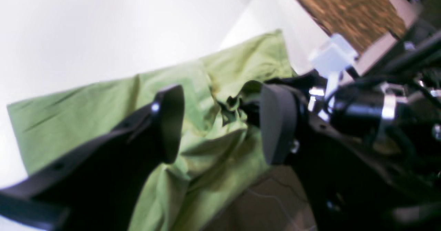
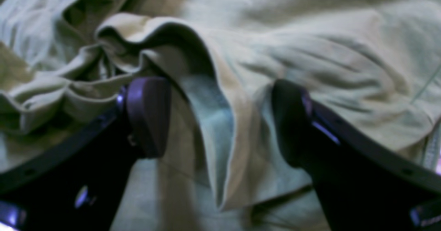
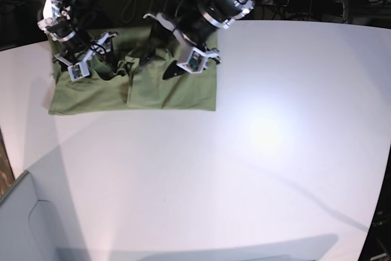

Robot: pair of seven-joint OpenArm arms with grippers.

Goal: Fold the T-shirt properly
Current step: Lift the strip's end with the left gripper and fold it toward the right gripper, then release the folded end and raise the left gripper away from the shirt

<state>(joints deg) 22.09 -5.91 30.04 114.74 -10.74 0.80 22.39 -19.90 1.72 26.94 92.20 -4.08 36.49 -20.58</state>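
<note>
The plain olive-green short-sleeved cotton T-shirt point(image 3: 140, 84) is lying at the far left corner of the broad white tabletop point(image 3: 263, 139) in the base view, spread into a rough rectangle with its front edge fairly straight and a vertical crease running down near its middle. Both arms are reaching over its far edge. The left gripper point(image 1: 220, 124) — the one on the right in the base view — is hovering with its two dark, rounded pads point(image 1: 170, 120) standing wide apart, and nothing is lying between them; below and beyond the gap the green cloth is showing, flat toward the left and bunched into a small dark pucker near the middle. In the base view this gripper point(image 3: 177, 59) is sitting above the shirt's right half, near the upper edge. The right gripper point(image 2: 220, 120) is also standing wide open, its black fingers point(image 2: 148, 115) straddling a raised fold of fabric whose hem is curling up and over between them; the jaws are not pressing on that fold, though the blurred picture is not showing whether the tips are touching the cloth beneath. In the base view the right gripper point(image 3: 85, 59) is poised over the shirt's left part, where the material is crumpled and rumpled — unlike the smoother panel on the other side.
</note>
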